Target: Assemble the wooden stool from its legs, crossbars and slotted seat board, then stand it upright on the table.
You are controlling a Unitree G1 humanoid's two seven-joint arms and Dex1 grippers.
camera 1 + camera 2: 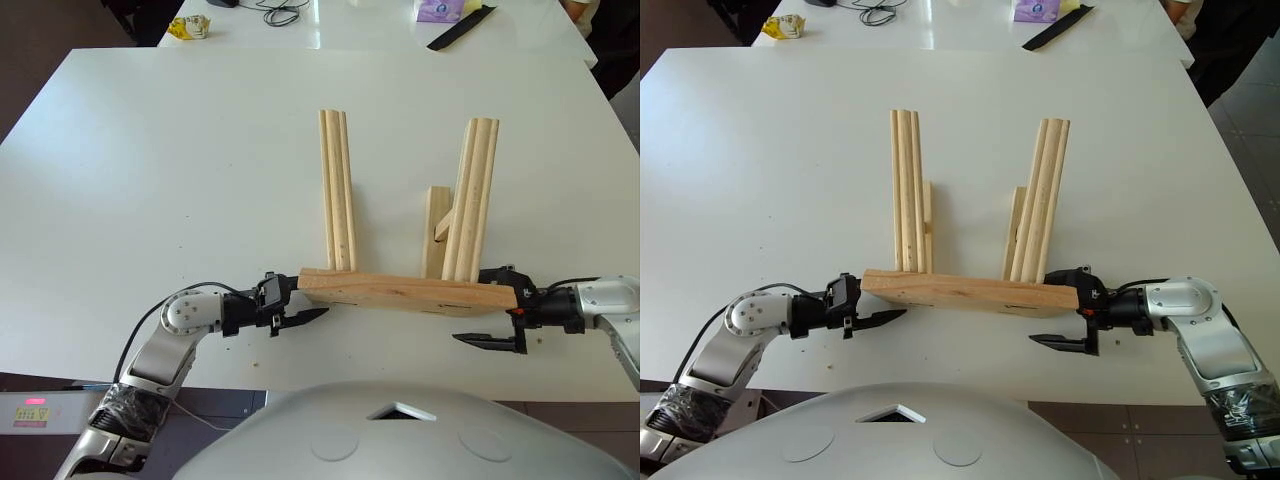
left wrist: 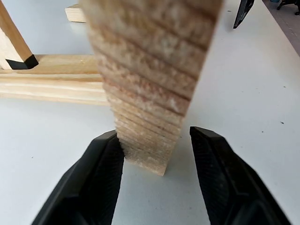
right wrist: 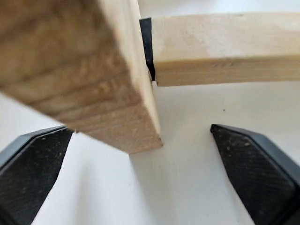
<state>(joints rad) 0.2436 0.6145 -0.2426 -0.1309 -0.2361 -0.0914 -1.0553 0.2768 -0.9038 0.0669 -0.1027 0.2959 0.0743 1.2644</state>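
Note:
The wooden stool lies on its side on the white table [image 1: 150, 170]. Its seat board [image 1: 410, 293] stands on edge near the front, with the left legs [image 1: 337, 190] and right legs [image 1: 474, 195] pointing away and a crossbar [image 1: 437, 225] beside the right pair. My left gripper [image 1: 298, 303] straddles the board's left end, open. In the left wrist view one finger [image 2: 101, 164] touches the board [image 2: 150, 70] and the other stands slightly off it. My right gripper [image 1: 497, 308] is open wide around the board's right end [image 3: 79, 70], both fingers apart from it.
The table's front edge runs just below both grippers. A second table behind carries a yellow packet [image 1: 190, 27], cables [image 1: 283, 12], a purple pack [image 1: 440, 10] and a black strap [image 1: 462, 27]. Bare tabletop spreads to the left and right of the stool.

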